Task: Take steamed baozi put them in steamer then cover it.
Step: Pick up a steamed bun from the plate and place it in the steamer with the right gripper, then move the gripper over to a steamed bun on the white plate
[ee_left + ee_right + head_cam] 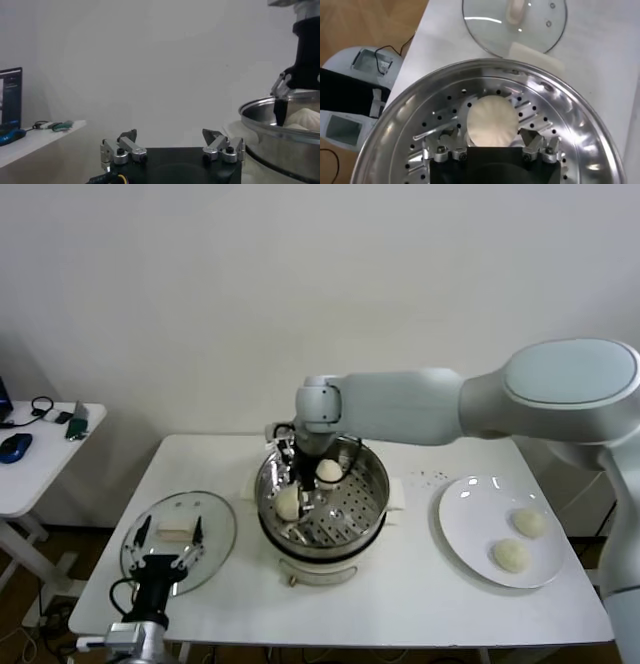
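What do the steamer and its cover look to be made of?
Steamer: polished metal, likely stainless steel, with mirror-like reflections and a perforated tray; its base looks like white plastic. Cover: clear glass, since the table shows through, with a metal-looking rim and a white, probably plastic, handle.

Honestly there's nothing readable anywhere here. No brand, label or number shows on the steamer (322, 502), its glass cover (178, 541) or the white plate (497, 529) over at 3 o'clock from the pot. The side table at about 9 o'clock has a screen (10, 96) on it that's lit up, but whatever is on it is too small to make out.
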You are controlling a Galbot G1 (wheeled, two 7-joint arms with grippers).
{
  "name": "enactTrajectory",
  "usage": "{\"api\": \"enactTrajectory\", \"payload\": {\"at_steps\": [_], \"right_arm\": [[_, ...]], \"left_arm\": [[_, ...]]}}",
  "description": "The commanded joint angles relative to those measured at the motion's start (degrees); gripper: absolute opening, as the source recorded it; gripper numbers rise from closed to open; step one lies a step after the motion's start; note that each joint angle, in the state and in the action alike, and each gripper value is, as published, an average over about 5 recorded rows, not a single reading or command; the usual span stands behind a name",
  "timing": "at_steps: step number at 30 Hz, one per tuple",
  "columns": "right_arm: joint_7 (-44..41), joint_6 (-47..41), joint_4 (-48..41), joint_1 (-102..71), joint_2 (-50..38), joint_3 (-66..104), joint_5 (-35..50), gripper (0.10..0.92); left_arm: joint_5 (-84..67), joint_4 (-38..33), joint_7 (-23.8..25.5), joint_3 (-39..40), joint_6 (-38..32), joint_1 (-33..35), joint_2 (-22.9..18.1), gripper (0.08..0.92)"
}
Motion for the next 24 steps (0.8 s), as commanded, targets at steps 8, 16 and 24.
{"api": "enactTrajectory", "payload": {"at_steps": [8,16,24], "right_arm": [[-9.24,6.34,12.11,8.12,-27.38,4.81,-12.75,0.823],[-12.17,9.19,17.09,3.85,-46.40,4.39,-25.53,0.823],[-11.76,11.47,15.48,-9.06,-56.91,9.14,-37.24,0.823]], "left_arm": [[0.50,0.18,-0.03,0.24,0.12,-0.19,-0.15,0.823],[0.69,0.35,0.00,-0.12,0.34,0.07,-0.56,0.823],[1.56,-1.06,-0.11,-0.69,0.99,0.82,-1.94,0.823]]}}
